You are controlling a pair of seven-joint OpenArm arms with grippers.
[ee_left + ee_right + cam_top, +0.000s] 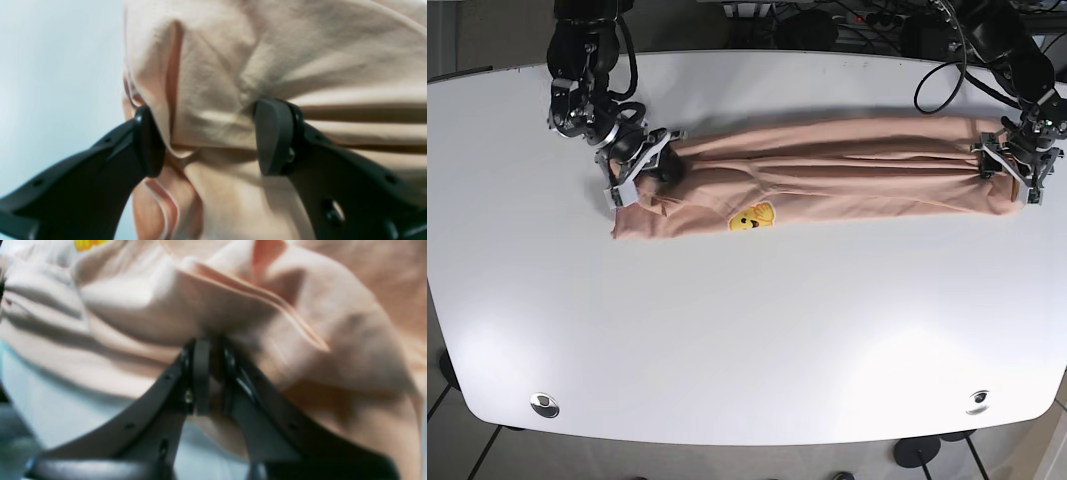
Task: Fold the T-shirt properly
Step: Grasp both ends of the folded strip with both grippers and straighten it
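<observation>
A peach T-shirt [847, 175] lies folded into a long band across the far half of the white table [747, 330], with a yellow smiley print [752, 218] facing up. My right gripper [637, 170] is at the band's left end. In the right wrist view it [213, 373] is shut on a bunch of the shirt's cloth [166, 306]. My left gripper [1015, 170] is at the band's right end. In the left wrist view its jaws [211, 140] stand wide apart, with folded shirt cloth [233, 66] between and touching both pads.
Cables and dark equipment [847, 20] lie behind the table's far edge. Two round metal fittings [545, 404] sit near the front corners. Bare white tabletop stretches in front of the shirt.
</observation>
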